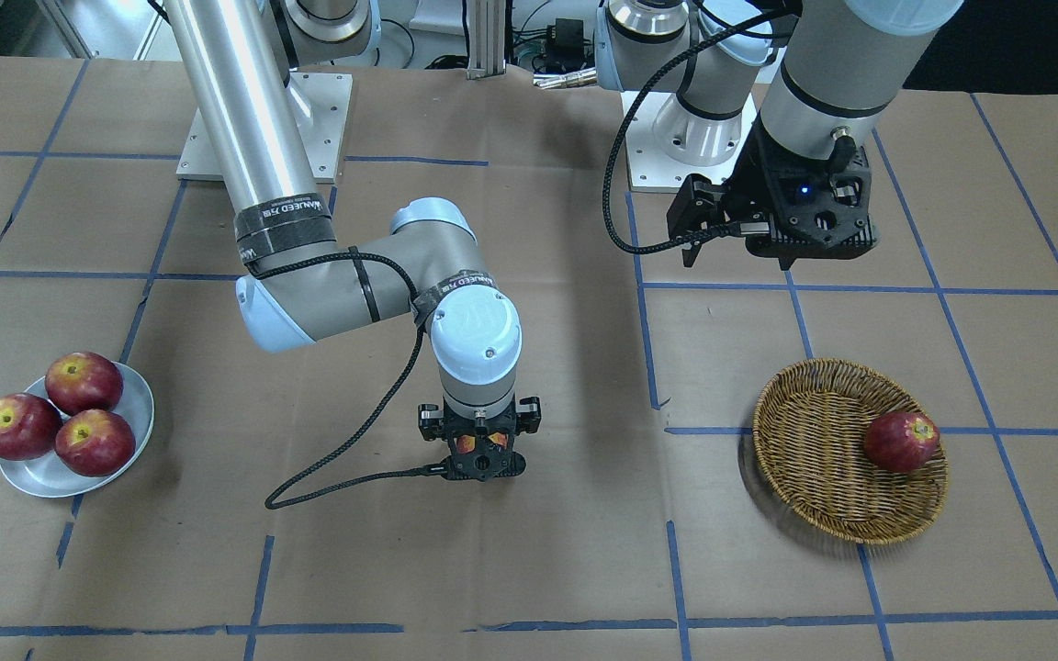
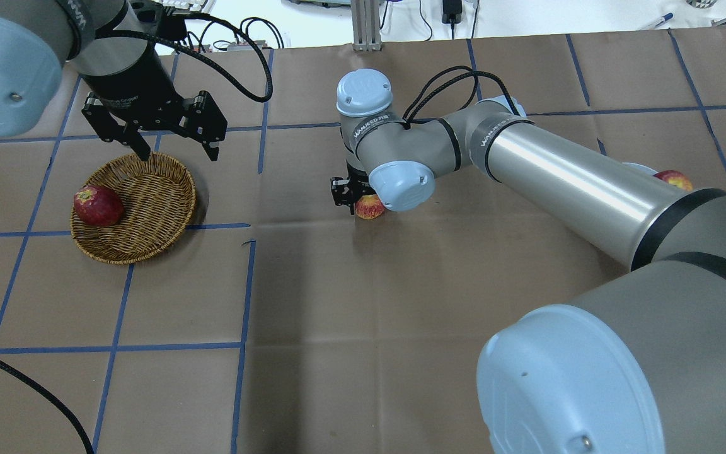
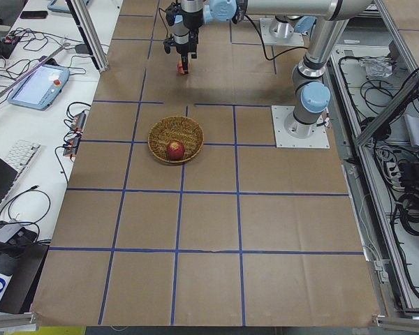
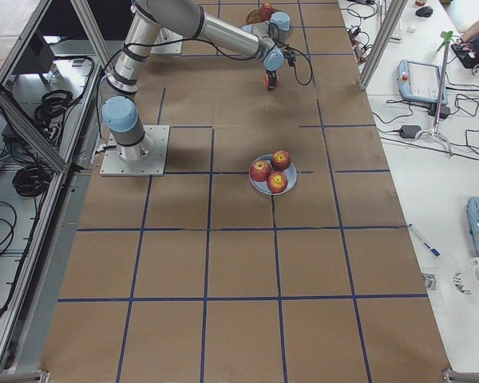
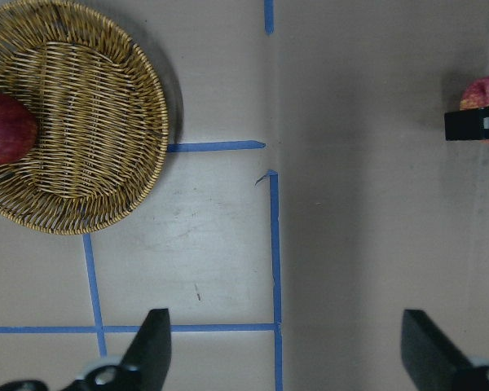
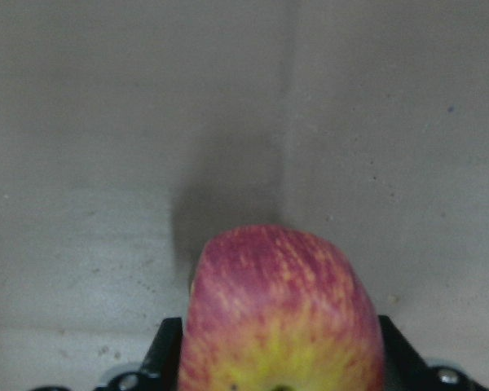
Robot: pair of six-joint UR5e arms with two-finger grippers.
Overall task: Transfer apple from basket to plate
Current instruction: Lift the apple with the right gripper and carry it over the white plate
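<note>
Right jaws closing around streaked red-yellow apple (image 6: 281, 326) at mid-desk (image 1: 584, 551), between round tan wicker basket (image 1: 804, 431) and small pale glossy plate (image 1: 42, 476). Left jaws spread wide, empty, above desk near basket. One dark red apple (image 1: 901, 441) sits in basket; three red apples (image 1: 84, 381) sit on plate.

The apple (image 6: 281, 326) is red-streaked over yellow, basket (image 1: 814, 441) tan, plate (image 1: 38, 476) seemingly pale-blue.

Overhead view | round tan wicker basket (image 2: 155, 195) at 9 o'clock holds dark red apple (image 2: 98, 205) | yellow-streaked red apple (image 2: 369, 207) at centre | small pale glossy round plate (image 1: 40, 478) at 3 o'clock bears three red apples (image 1: 95, 442)
</note>
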